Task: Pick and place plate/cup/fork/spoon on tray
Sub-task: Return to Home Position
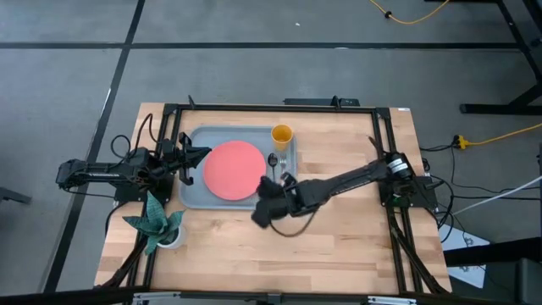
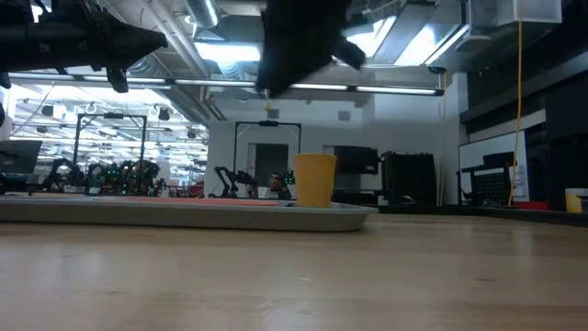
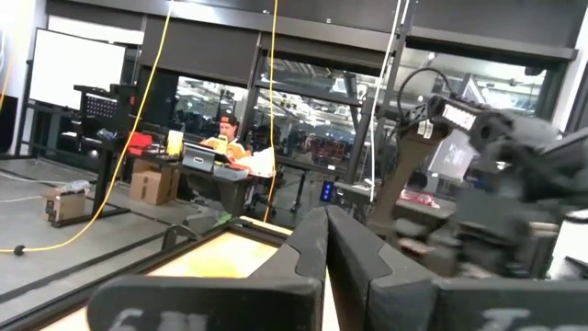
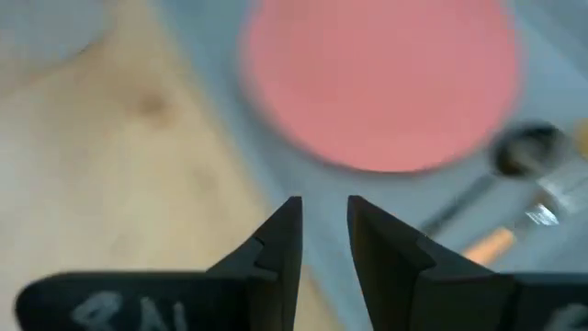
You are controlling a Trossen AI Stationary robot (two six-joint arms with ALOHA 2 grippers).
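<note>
The grey-blue tray [image 1: 193,191] lies on the wooden table. The coral plate [image 1: 235,168] lies flat in it. The yellow cup [image 1: 282,134] stands upright at the tray's far right corner, also in the low view [image 2: 315,179]. The dark spoon [image 1: 273,158] and the orange-handled fork [image 1: 289,161] lie in the tray right of the plate. My right gripper [image 1: 275,185] hovers above the tray's near right corner, slightly open and empty; its wrist view shows the plate [image 4: 381,78], spoon [image 4: 524,147] and fork [image 4: 491,244]. My left gripper [image 1: 199,155] is shut and empty, raised over the tray's left edge.
A potted plant [image 1: 157,222] stands near the table's left near corner. Dark frame rails [image 1: 279,108] run along the table's far and side edges. Bare wood lies right of and nearer than the tray.
</note>
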